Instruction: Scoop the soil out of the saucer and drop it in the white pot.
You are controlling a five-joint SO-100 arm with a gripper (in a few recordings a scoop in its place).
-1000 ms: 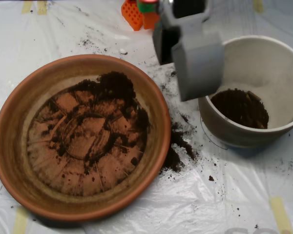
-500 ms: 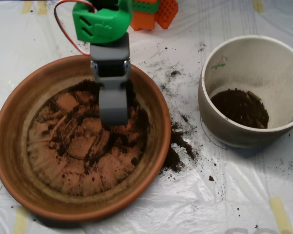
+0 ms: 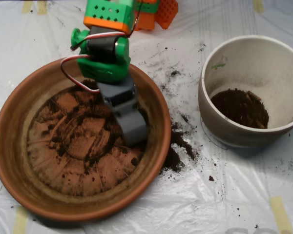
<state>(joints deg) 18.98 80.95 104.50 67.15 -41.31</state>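
Grey clamshell scoop (image 3: 133, 130) sits low inside the large terracotta-orange clay saucer (image 3: 19, 161), right of centre, among dark crumbly soil (image 3: 83, 117); its shells appear closed together. More soil lies in the cream-coloured deep pot (image 3: 244, 73) at right and spilled on the white plastic sheet (image 3: 224, 195) between.

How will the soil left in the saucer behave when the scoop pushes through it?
The soil lies thin and crumbly, so it will probably scatter rather than heap. Grains may catch in the saucer's ridges. Spilled soil beside the rim suggests it sheds easily from the scoop.
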